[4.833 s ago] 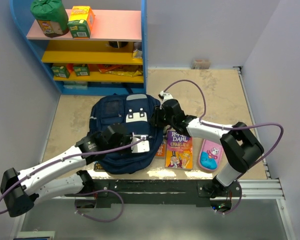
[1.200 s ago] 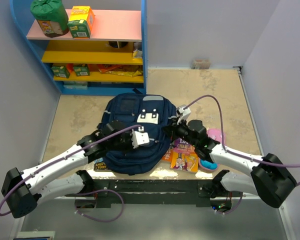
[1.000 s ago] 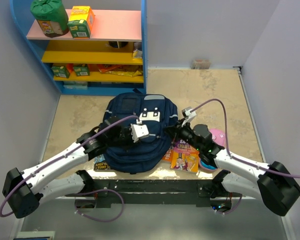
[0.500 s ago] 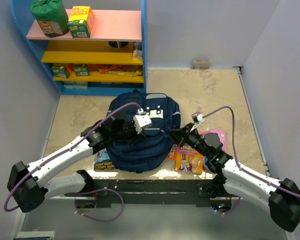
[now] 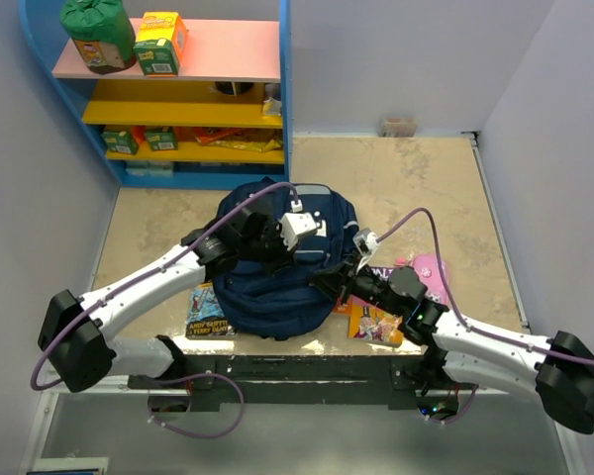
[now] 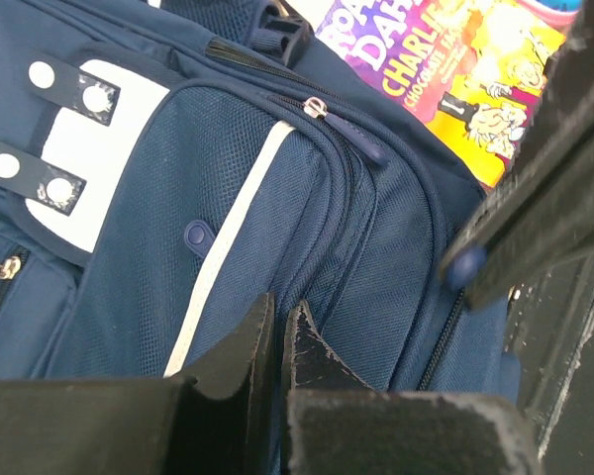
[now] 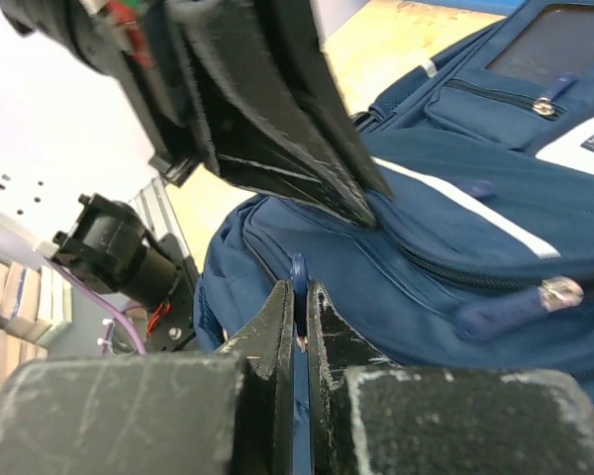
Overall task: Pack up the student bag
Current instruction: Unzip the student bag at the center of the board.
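The student bag (image 5: 267, 300) lies flat on the table (image 5: 426, 178), right in front of me, with its top end toward the blue shelf (image 5: 283, 99). Both my arms reach in over it.

My right gripper (image 7: 299, 297) is pinched tight on a thin blue zip tab (image 7: 298, 272) at the right edge of the bag. The tab sticks up between my two fingers.

My left gripper (image 6: 277, 319) is squeezed closed too. Its tips press on the front pocket of the bag, close to the light stripe (image 6: 228, 237). I cannot tell if any cloth is caught between them. My two grippers are near each other.

The white patch (image 6: 89, 168) sits farther up the bag.

A bright yellow Charlie book (image 5: 376, 322) lies just beside the bag, partly under my right arm. A pink pencil case (image 5: 433, 269) lies past it. Another book (image 5: 208, 312) pokes out by the bag on the left side.
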Available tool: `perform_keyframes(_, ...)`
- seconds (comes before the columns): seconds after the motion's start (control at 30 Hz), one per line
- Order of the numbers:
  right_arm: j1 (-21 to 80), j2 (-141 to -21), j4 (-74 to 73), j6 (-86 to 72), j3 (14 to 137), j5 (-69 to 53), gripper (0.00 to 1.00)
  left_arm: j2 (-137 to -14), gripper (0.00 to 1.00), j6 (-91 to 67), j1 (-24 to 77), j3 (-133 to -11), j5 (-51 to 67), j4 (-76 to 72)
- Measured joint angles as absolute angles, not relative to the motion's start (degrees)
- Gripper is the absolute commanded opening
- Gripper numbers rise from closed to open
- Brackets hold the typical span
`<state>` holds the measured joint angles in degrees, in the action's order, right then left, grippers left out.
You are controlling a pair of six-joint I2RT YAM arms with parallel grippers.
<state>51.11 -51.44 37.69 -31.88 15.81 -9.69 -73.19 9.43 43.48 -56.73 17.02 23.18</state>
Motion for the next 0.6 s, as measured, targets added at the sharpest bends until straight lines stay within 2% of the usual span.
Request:
perform_keyframes(0.17, 55.4, -55.2, 36.8, -27.9, 18.9, -7.1, 0.00, -75.8, 0.00, 8.9, 43.4, -59.5, 17.7, 26.5)
perform_keyframes(0.4, 65.3, -66.4, 33.6, -18.7, 27.4, -0.4, 0.00, -83.7, 0.00, 7.9, 43.2, -68.1, 21.2, 35.8)
perform_keyframes(0.6, 73.4, -73.9, 30.7, -10.7, 32.9, 7.9, 0.00, -85.8, 0.00, 6.0, 43.1, -69.5, 23.7, 37.7)
